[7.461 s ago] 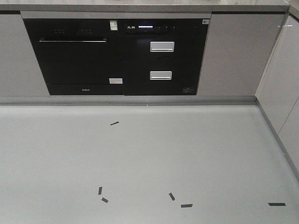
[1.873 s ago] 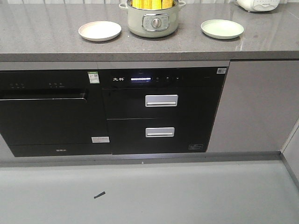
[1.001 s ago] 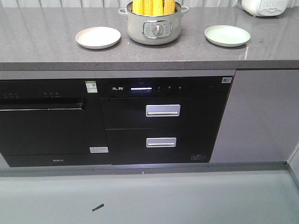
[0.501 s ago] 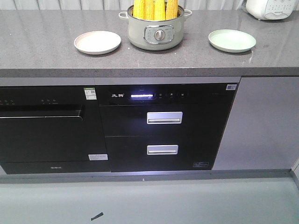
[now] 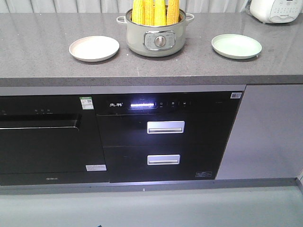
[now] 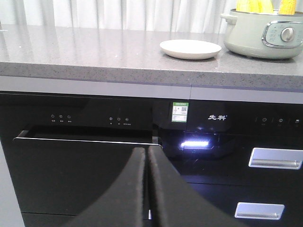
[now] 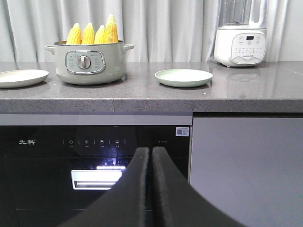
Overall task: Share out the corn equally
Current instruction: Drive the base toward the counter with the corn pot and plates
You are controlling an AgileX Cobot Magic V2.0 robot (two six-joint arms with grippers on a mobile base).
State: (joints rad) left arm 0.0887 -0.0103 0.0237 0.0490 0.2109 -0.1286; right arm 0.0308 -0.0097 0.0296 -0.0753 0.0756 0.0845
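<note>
All the corn (image 5: 154, 12) is standing upright in the pale green pot (image 5: 156, 45), tips poking out over the rim. In the right wrist view I count four cobs packed side by side. The pot sits toward the back of the grey speckled surface (image 5: 42, 56), with a dial and a little panel on its front.

There's a cream plate (image 5: 94, 48) just to the left of the pot and a light green plate (image 5: 236, 46) further off to the right. Both have nothing on them. A white blender (image 7: 240, 42) sits at the far right end, against the pale curtain (image 7: 165, 28).

Under the surface it's glossy black fronts, except for a plain grey panel at the right end. There's a wide door on the left (image 5: 47, 142) with a green sticker at its top corner. Next to it are two drawers with silver handles, upper handle (image 5: 164, 126) and lower handle (image 5: 163, 159). Above them is a glowing white display strip (image 5: 143, 105). Grey floor (image 5: 142, 208) is at the bottom.

Neither arm is anywhere near the corn. The left jaws are pressed together with nothing between them and hang low in front of the black door. The right jaws are the same, closed tight and empty, down at about drawer level and pointing at the cabinet front below the green plate.
</note>
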